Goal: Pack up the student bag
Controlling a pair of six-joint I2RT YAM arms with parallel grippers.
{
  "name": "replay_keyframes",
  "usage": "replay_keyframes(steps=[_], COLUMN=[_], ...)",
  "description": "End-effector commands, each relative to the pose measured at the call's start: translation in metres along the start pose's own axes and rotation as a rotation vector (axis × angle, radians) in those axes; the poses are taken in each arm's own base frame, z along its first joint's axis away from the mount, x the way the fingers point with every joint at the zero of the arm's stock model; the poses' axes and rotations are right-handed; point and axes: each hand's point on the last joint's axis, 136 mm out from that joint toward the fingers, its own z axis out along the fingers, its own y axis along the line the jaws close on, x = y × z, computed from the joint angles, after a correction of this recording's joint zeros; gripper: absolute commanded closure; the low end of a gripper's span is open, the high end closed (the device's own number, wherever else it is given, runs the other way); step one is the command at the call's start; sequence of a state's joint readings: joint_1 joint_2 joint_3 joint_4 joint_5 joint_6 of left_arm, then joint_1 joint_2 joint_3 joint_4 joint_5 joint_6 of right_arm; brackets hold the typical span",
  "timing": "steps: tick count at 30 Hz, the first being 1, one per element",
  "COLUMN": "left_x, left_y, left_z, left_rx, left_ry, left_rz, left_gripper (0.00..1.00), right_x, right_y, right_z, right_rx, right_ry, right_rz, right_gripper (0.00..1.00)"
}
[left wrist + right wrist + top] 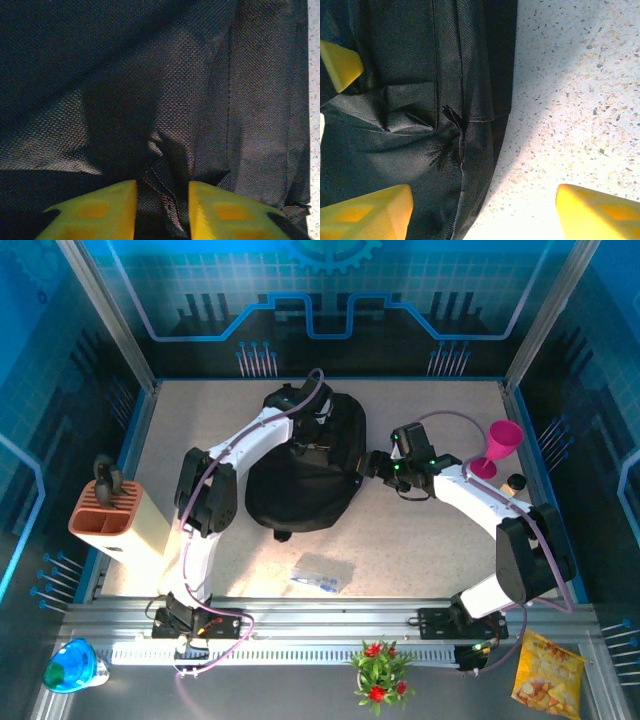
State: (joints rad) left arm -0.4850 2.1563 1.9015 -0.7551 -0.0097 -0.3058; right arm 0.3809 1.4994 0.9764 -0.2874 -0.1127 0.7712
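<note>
The student bag [300, 475], a large soft black backpack, lies flat in the middle of the table. My left gripper [303, 423] reaches over its far end. In the left wrist view the gripper [162, 190] has its yellow fingers [107, 212] close together, with a stitched fold of the bag's fabric [165, 195] filling the gap between them. My right gripper [378, 465] hangs at the bag's right edge. It [484, 200] stands wide open, one finger [375, 210] over the bag's fabric [405, 150] and the other over bare table, holding nothing.
An orange-and-cream holder [115, 525] stands at the left edge. A pink goblet [500, 445] and a small bottle [515, 482] stand at the right. A clear packet [320, 572] lies in front of the bag. A potted plant [378, 670] and a snack bag [548, 672] sit beyond the near rail.
</note>
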Motion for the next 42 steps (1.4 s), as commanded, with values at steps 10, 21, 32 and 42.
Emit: replay_keyframes(steps=[10, 21, 32, 42], left_x=[-0.005, -0.017, -0.014, 0.006], left_y=[-0.009, -0.004, 0.045, 0.132], left_z=[-0.006, -0.05, -0.05, -0.069], left_rx=[0.043, 0.04, -0.126, -0.282], left_ry=[0.005, -0.161, -0.196, -0.19], left_rz=[-0.034, -0.022, -0.089, -0.26], left_gripper=[1.0, 1.0, 1.0, 1.0], right_x=[0.002, 0.0, 0.008, -0.024], right_y=[0.004, 0.016, -0.035, -0.077], right_z=[0.012, 0.048, 0.066, 0.066], right_rx=[-0.001, -0.05, 0.212, 0.441], right_ry=[0.028, 0.109, 0.15, 0.104], right_rz=[0.007, -0.013, -0.019, -0.071], right_gripper=[0.24, 0.29, 0.53, 0.56])
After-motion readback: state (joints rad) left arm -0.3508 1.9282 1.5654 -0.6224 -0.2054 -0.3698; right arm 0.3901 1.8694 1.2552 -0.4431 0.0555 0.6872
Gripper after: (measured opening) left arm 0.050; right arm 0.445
